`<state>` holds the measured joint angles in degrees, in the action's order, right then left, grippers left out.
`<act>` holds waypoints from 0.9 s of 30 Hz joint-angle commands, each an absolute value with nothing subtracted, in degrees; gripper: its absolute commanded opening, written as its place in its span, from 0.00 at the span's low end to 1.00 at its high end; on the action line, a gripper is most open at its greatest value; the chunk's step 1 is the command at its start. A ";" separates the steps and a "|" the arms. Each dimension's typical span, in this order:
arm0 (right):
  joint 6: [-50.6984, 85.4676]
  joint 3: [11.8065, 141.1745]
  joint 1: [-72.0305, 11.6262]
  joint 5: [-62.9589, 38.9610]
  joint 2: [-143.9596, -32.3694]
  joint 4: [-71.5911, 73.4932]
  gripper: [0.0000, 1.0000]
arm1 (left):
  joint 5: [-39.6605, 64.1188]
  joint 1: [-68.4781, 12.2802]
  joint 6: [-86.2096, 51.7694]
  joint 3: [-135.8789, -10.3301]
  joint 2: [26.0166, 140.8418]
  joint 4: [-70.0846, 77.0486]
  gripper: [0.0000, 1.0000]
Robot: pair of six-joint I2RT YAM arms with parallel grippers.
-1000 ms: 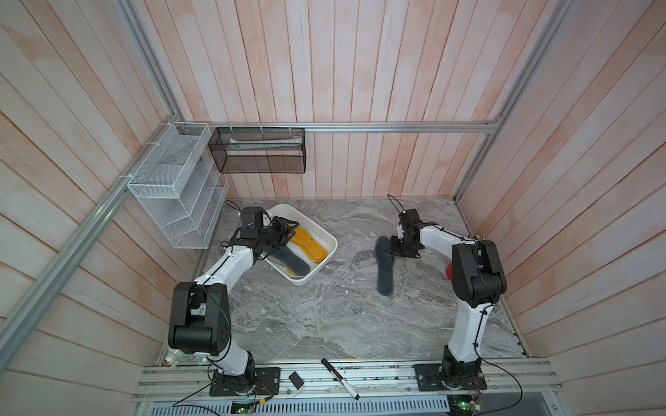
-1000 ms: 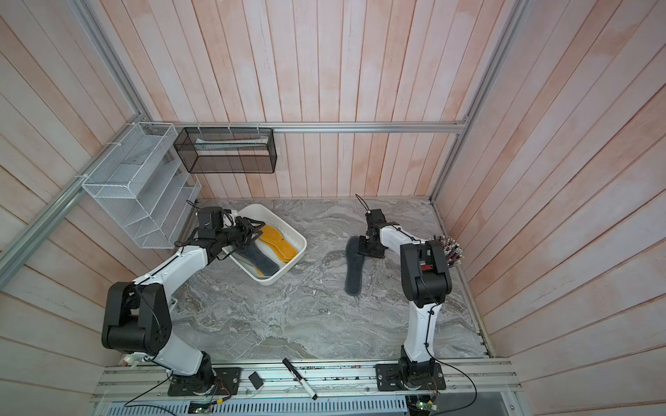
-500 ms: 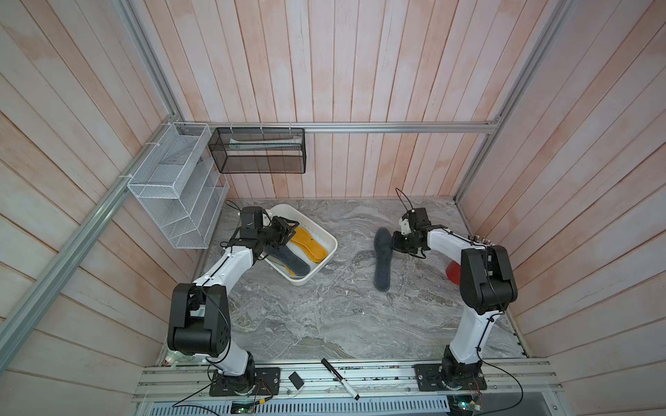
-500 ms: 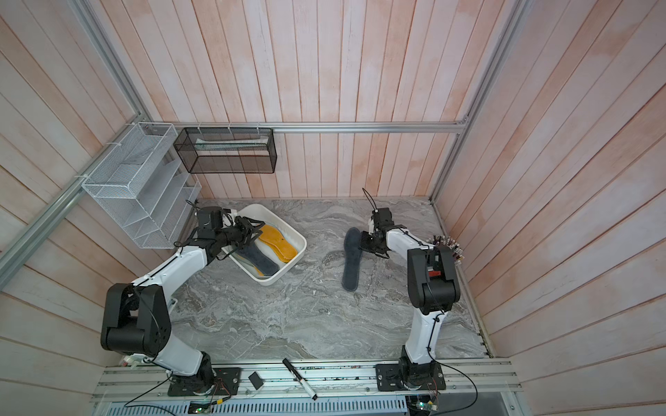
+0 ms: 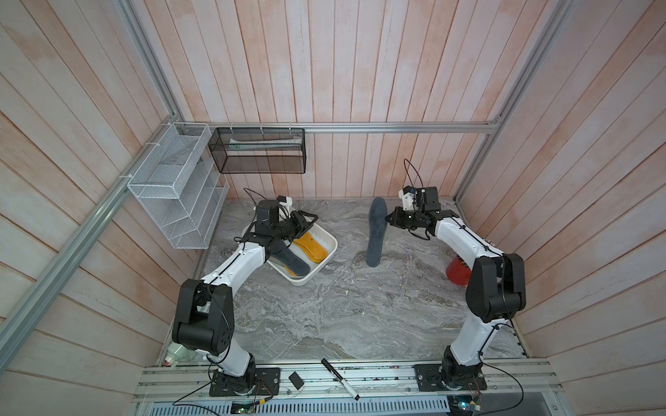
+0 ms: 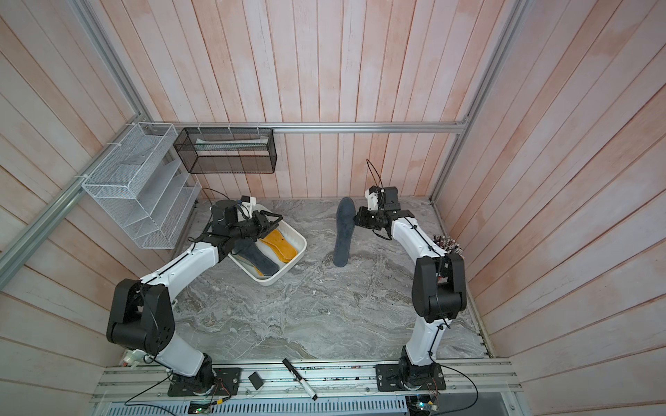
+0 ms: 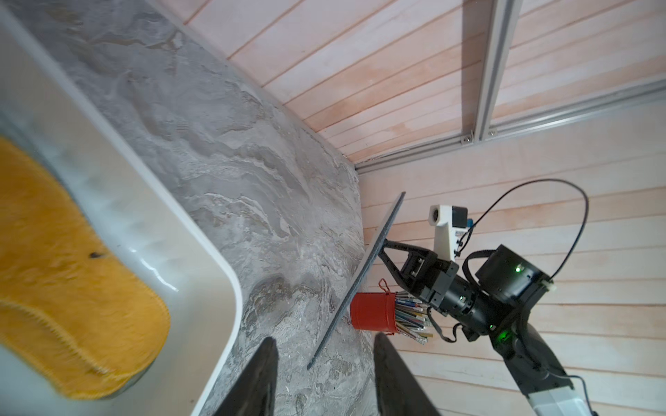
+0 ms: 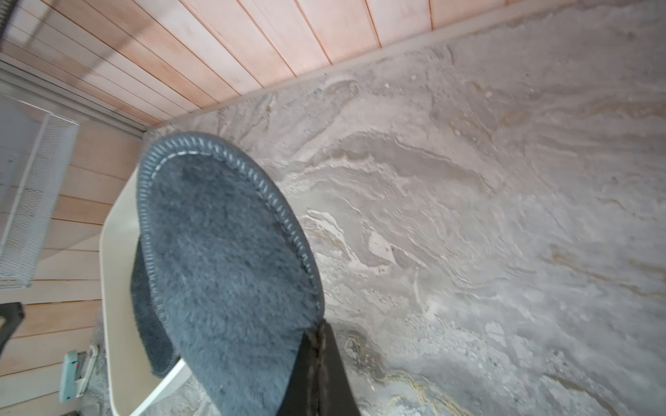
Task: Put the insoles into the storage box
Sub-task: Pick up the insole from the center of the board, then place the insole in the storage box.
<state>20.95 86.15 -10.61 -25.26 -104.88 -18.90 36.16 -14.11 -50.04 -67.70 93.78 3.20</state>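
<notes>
Right jaws pinch a dark grey insole point(image 5: 375, 234) by its edge, well apart from the storage box point(image 5: 319, 270). Left jaws gape empty over the box, where other insoles point(image 5: 313, 246) lie.

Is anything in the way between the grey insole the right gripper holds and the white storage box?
Nothing lies on the bare table between the dark grey insole, pinched by the right gripper, and the storage box. However, the left gripper hangs open over the box's far end and may crowd the drop.
</notes>
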 commanded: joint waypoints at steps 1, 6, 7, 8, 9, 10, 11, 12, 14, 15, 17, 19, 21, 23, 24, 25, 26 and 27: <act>21.24 90.13 -11.98 -29.05 -103.66 -20.82 0.00 | 36.29 -17.69 -42.09 -71.31 96.74 5.60 0.44; 20.84 93.87 -14.80 -29.88 -104.45 -22.94 0.00 | 36.82 -21.45 -38.20 -74.99 100.87 6.65 0.45; 20.71 94.34 -15.30 -29.97 -104.58 -23.26 0.00 | 36.83 -22.10 -37.59 -75.43 101.39 6.67 0.45; 20.58 94.86 -15.83 -29.98 -104.82 -23.58 0.00 | 36.87 -22.77 -37.00 -75.66 101.91 6.98 0.45; 20.52 95.17 -16.22 -30.05 -105.02 -23.76 0.00 | 36.83 -23.32 -36.66 -75.56 102.04 7.79 0.45; 20.49 95.27 -16.60 -30.18 -105.12 -23.81 0.00 | 36.76 -23.75 -36.56 -75.14 102.07 8.94 0.45; 20.46 95.45 -16.88 -30.41 -105.29 -23.79 0.00 | 36.37 -24.12 -36.56 -74.48 101.97 10.10 0.45; 20.48 95.47 -17.21 -30.56 -105.38 -23.82 0.00 | 35.99 -24.35 -36.80 -73.83 101.85 11.17 0.46; 20.31 95.90 -17.70 -30.76 -105.56 -24.11 0.00 | 35.92 -24.90 -36.51 -73.31 101.94 12.23 0.46; 20.16 96.12 -17.92 -30.81 -105.63 -24.32 0.00 | 35.88 -25.04 -35.97 -73.51 102.00 12.08 0.46; 19.81 96.43 -18.35 -30.67 -105.75 -24.59 0.00 | 35.52 -25.66 -34.84 -73.70 101.84 11.95 0.46; 19.56 96.89 -18.47 -30.79 -105.97 -24.75 0.00 | 35.42 -26.01 -34.32 -74.03 101.95 11.87 0.46; 19.36 97.40 -18.63 -30.93 -106.31 -25.08 0.00 | 35.52 -26.18 -34.28 -74.08 102.07 11.89 0.47; 19.18 97.59 -18.63 -31.21 -106.44 -25.14 0.00 | 34.99 -26.35 -34.19 -73.91 102.22 11.73 0.47; 19.08 97.70 -18.71 -31.28 -106.44 -25.09 0.00 | 34.88 -26.39 -34.12 -73.91 102.40 11.70 0.47; 18.95 97.71 -18.72 -31.48 -106.44 -25.14 0.00 | 34.72 -26.41 -34.11 -73.98 102.63 11.69 0.47; 18.77 97.78 -18.72 -31.66 -106.44 -25.21 0.00 | 34.80 -26.59 -34.19 -74.07 102.75 11.84 0.47; 18.71 97.81 -18.69 -31.86 -106.52 -25.22 0.00 | 34.80 -26.61 -34.14 -74.16 102.97 11.86 0.47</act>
